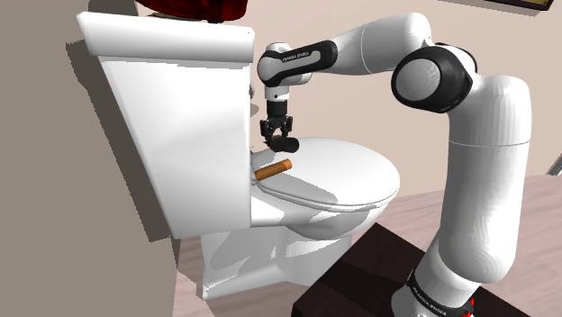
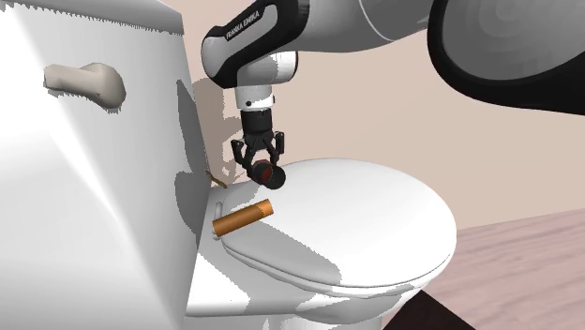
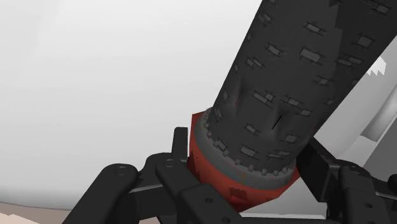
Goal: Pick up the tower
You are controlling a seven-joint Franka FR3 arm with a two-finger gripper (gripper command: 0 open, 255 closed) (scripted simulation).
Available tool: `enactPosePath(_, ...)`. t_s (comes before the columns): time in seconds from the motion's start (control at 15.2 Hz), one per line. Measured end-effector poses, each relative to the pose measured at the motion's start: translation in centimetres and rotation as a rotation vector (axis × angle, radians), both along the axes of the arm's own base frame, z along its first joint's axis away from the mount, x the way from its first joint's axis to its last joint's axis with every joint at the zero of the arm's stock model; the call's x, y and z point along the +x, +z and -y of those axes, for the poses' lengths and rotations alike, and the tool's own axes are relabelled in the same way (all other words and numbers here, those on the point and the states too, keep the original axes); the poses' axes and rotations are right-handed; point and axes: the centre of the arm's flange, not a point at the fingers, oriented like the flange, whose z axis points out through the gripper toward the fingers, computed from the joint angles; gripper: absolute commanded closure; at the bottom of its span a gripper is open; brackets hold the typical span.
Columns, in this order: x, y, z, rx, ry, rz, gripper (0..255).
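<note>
Much of the tower (image 3: 280, 95) was lost to me. In the wrist view its dark, brick-patterned shaft ran out of the picture, so I could not see its far end. In the two outside views it was only a small dark and red lump at my fingertips. My jaws were closed on it. The black fingers (image 3: 334, 181) clasped the red ring at the end nearest my hand, one on each side. I held it over the far end of the toilet lid (image 1: 342, 171), close to the tank (image 1: 171, 99) and just beyond a brown cylinder (image 2: 243, 217) that lay on its side on the lid. I could not tell whether the tower touched the lid or hung clear of it. A dark red thing (image 1: 198, 9) on top of the tank was cut off by the shoulder view's upper edge.

The link above my wrist read FRANKA EMIKA (image 2: 246, 28) in white letters. More white writing near the base of my arm (image 1: 486, 117) was too small to read.

From the dark stand (image 1: 360, 279) at the shoulder view's lower right, my arm rose upright and bent at the elbow. It then reached across to that view's left, with the hand pointing straight down.
</note>
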Motion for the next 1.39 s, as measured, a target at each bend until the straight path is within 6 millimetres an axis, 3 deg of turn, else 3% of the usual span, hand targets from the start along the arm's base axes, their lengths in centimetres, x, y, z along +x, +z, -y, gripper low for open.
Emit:
enactPosePath(0.46, 0.0, 0.5, 0.0, 0.0, 0.0, -0.002, 255)
enactPosePath(1.39, 0.0, 7.6, 0.0, 0.0, 0.0, -0.002, 255)
